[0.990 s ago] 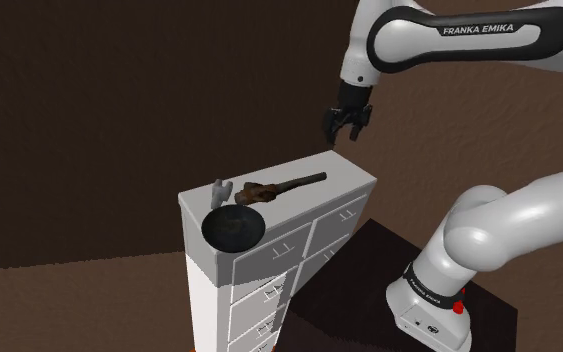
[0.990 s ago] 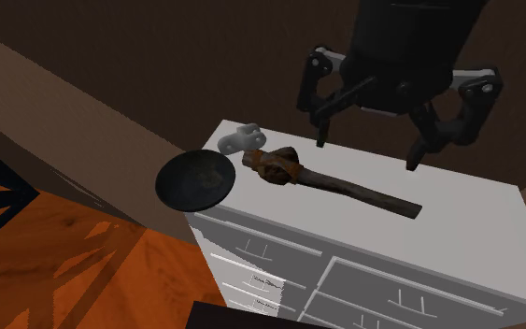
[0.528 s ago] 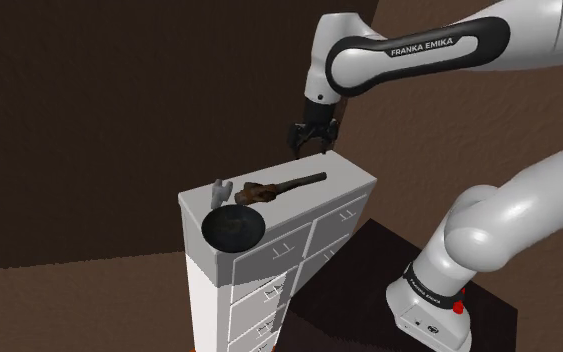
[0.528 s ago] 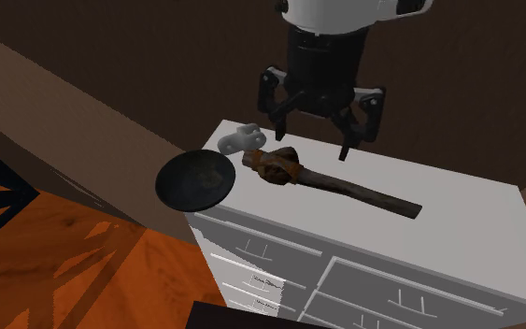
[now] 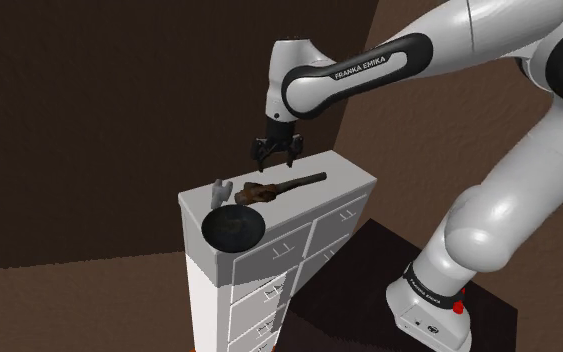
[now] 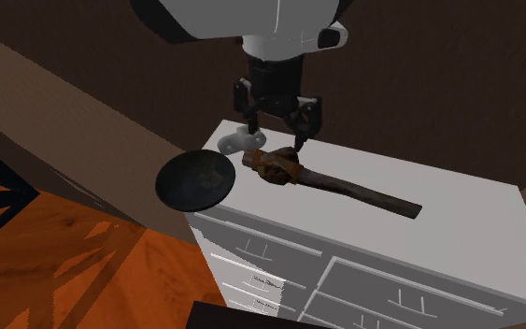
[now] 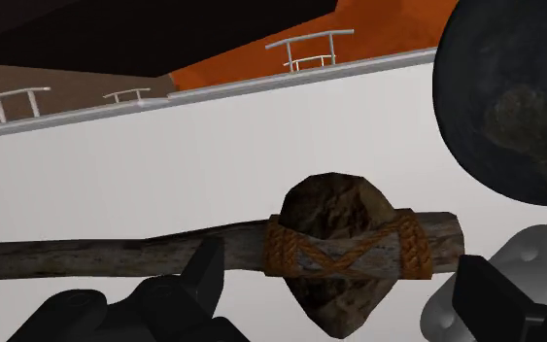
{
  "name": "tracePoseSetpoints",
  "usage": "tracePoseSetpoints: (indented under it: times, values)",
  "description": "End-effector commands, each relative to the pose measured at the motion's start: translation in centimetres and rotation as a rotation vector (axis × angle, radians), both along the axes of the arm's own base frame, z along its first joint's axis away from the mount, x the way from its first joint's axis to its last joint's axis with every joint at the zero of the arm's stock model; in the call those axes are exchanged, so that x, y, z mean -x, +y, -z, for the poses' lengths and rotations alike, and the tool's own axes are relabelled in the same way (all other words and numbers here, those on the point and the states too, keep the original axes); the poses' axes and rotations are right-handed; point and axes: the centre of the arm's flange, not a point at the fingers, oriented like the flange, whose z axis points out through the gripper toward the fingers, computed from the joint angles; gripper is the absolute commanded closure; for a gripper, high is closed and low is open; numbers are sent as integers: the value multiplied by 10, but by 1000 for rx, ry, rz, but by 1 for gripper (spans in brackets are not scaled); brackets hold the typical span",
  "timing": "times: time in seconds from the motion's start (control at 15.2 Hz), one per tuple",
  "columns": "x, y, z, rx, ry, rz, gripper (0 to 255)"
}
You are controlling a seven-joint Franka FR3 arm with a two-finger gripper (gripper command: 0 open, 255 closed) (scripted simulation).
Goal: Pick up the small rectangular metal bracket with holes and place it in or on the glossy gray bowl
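The gripper [image 5: 274, 160] [image 6: 275, 137] [image 7: 344, 291] hangs with its fingers spread and empty above the white drawer chest's surface [image 5: 344, 178] [image 6: 457, 201] [image 7: 164, 165], over the stone head of a rope-bound hammer [image 5: 279, 186] [image 6: 331, 182] [image 7: 339, 243] that lies lengthwise along the middle. The small pale bracket [image 5: 219, 190] [image 6: 240, 139] [image 7: 514, 262] lies at the back corner of one short edge, just beside the hammer's head. The dark glossy bowl [image 5: 233, 229] [image 6: 193, 180] [image 7: 514, 107] sits at the drawer-side corner of that edge, overhanging it.
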Motion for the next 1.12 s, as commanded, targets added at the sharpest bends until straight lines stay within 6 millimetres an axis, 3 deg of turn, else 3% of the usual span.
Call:
tracePoseSetpoints:
  times: [0.0,0.79,1.06]
  values:
    - [-16,15,14,-2,-3,17,0]
    - [-123,91,101,-11,-16,113,0]
    - [-126,92,119,-11,-16,116,0]
